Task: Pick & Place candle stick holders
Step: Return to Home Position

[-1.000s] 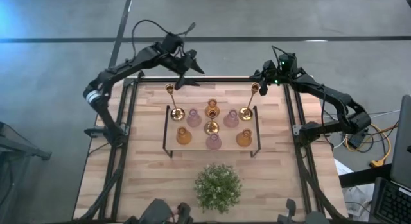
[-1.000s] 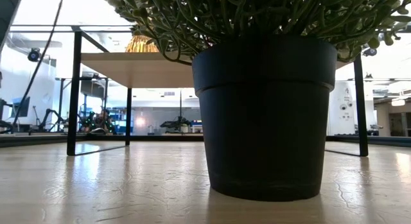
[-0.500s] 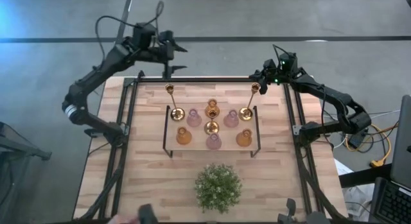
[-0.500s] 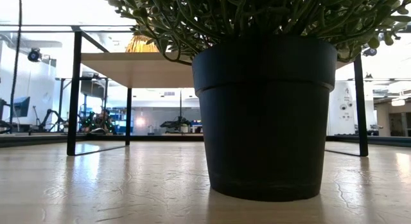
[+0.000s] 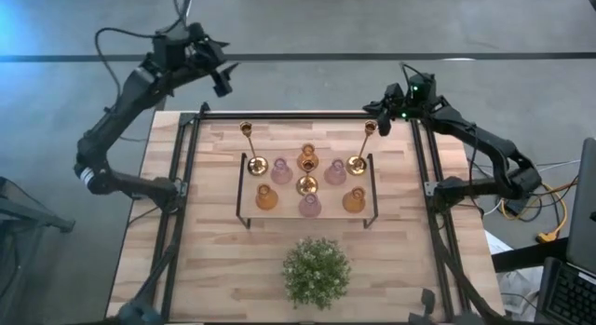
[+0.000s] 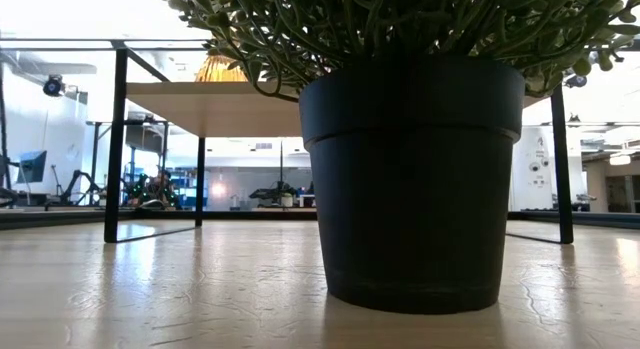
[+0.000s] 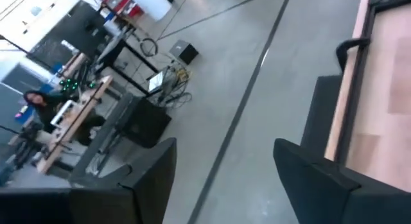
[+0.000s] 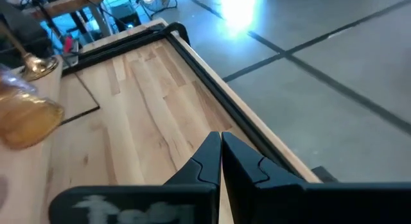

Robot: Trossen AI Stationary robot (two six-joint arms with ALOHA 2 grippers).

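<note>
Several candle stick holders stand on a small black-legged wooden shelf (image 5: 373, 190) in the middle of the table. There are slim brass sticks (image 5: 248, 131) (image 5: 369, 129), pink-lilac glass ones (image 5: 281, 171) and amber ones (image 5: 267, 197). My left gripper (image 5: 222, 75) hangs open and high beyond the table's far left corner, over the floor, with nothing between its fingers (image 7: 144, 179). My right gripper (image 5: 379, 118) is shut above the far right corner, beside the top of the right brass stick and clear of it. The right wrist view shows it (image 8: 220, 153) over bare wood.
A bushy green plant (image 5: 317, 269) in a black pot (image 6: 410, 179) stands near the table's front edge and fills most of the low view. Black rails (image 5: 279, 114) run along the table's far edge and sides. Bare wood lies left and right of the shelf.
My left gripper has risen from beside the left brass stick's top. It has swung away past the table's far left corner and tipped from pointing steeply down to nearly level. The holders stand where they were.
</note>
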